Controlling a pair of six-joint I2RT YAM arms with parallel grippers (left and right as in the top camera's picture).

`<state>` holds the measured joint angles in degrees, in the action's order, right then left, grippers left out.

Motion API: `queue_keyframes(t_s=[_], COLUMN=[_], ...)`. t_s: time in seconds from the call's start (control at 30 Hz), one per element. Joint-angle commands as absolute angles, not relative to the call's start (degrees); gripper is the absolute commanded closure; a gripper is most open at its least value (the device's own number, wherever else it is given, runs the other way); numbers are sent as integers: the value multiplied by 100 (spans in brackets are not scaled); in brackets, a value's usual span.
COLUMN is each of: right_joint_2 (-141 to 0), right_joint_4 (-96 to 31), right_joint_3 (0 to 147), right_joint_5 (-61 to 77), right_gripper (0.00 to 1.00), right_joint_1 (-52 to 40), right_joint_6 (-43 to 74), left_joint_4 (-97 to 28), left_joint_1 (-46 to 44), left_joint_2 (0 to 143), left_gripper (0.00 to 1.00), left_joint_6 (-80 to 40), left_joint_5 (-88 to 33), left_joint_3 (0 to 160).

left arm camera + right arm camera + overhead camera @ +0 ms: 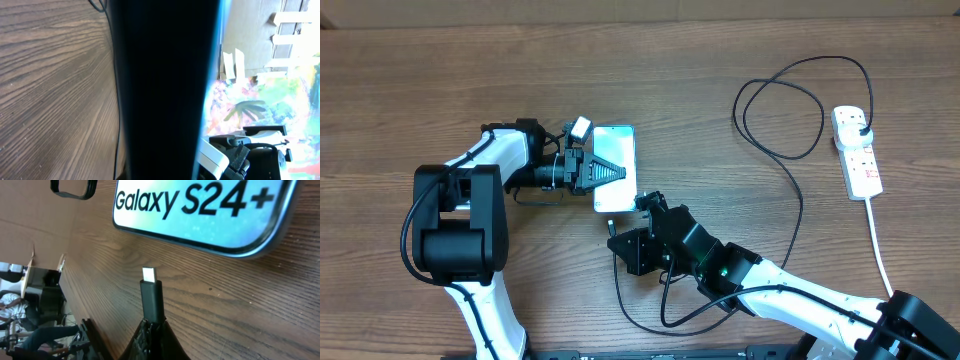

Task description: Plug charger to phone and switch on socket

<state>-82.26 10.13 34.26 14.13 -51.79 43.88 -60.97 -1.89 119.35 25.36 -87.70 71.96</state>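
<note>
The phone (pixel 616 150) is held above the wooden table with its cyan screen lit. It reads "Galaxy S24+" in the right wrist view (pixel 210 210). My left gripper (pixel 608 171) is shut across the phone, which fills the left wrist view as a dark slab (pixel 165 90). My right gripper (pixel 643 204) is shut on the charger's connector (pixel 151 297). The metal tip (pixel 148 274) points at the phone's near end, a short gap away. The black cable (pixel 798 215) loops back to a white plug (pixel 861 124) seated in the socket (pixel 860 168), a white power strip at the right.
The strip's thick white cord (pixel 880 250) runs toward the front right edge. The charger cable makes a wide loop at the back right (pixel 780 100) and another under my right arm (pixel 650 320). A cardboard wall stands along the back edge.
</note>
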Motion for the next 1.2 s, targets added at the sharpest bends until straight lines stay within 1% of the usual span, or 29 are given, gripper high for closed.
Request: queue_keyframes(t_s=[0.0, 0.23, 0.77, 1.17], right_joint_2=[-8235, -8226, -8226, -8226], right_joint_4=[1026, 1057, 1212, 1197], right_joint_3=[3409, 3413, 3415, 3415], right_joint_5=[1240, 878, 1052, 816], right_gripper=[96, 96, 96, 96], right_joint_1=[-5216, -5216, -5216, -5210], right_joint_6=[4298, 4300, 4145, 4178], left_joint_4=[-6077, -6080, -6023, -5992], left_joint_1=[-213, -211, -211, -211], left_joint_2=[11708, 11708, 11708, 11708], left_gripper=[96, 96, 96, 96], left_joint_6=[2506, 2504, 2504, 2504], left_joint_5=[-9050, -9050, -9045, -9043], left_joint_3=[7247, 7247, 7247, 7247])
